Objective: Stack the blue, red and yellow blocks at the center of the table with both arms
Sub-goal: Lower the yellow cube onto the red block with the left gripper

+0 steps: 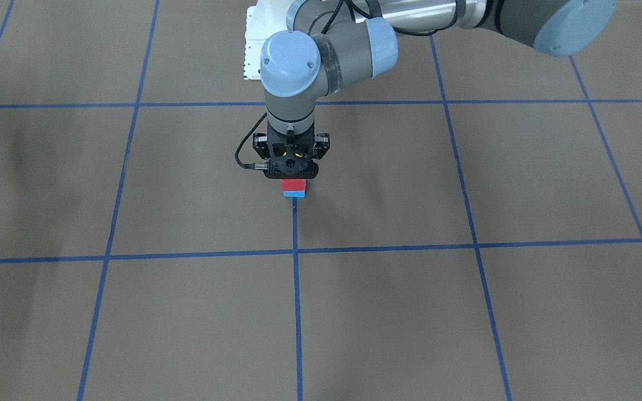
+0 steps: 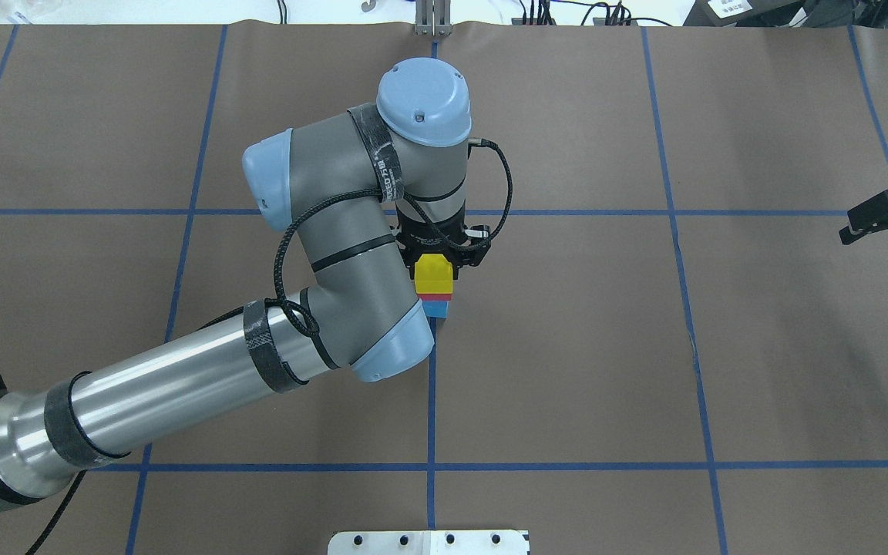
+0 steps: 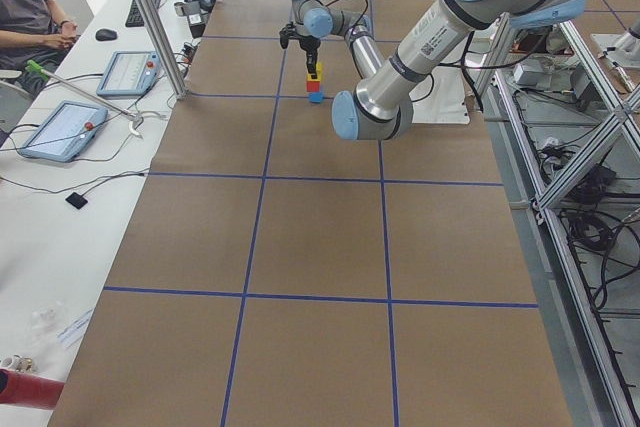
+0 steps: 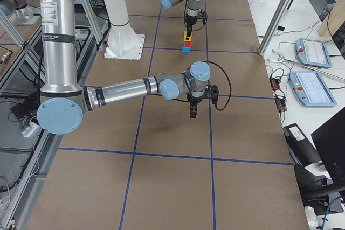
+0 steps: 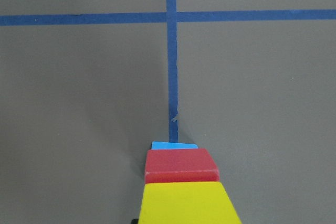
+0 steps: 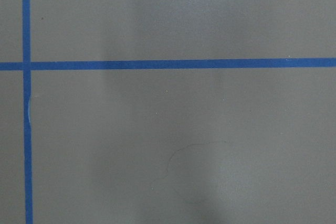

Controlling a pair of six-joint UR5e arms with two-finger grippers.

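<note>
Left gripper (image 2: 434, 268) hangs straight down over the middle of the table (image 2: 567, 370). Its two jaws look closed on the yellow block (image 2: 434, 277), one on each side and touching it as far as I can see. That yellow block sits on top of the red block (image 2: 435, 296), and the red block sits on the blue block (image 2: 435, 309), which rests flat on the table. So all three colors are in one little tower, blue at the bottom, red in the middle, yellow on top. The tower stands on a blue tape line (image 2: 431, 401), near the middle of the table. From the left wrist camera the blocks look lined up well, with none sticking far out to one side. The right gripper (image 2: 879, 220) is well off to the side, with nothing in it that I can see. Its jaws are open. I think this is the very last step: the yellow block is set down but not yet let go. Next, the left gripper needs to open its jaws slowly, so neither one pushes the block. Then it should lift straight up, not sideways, because a small bump could knock the tower over. The right gripper has no job left and should keep away.
</note>
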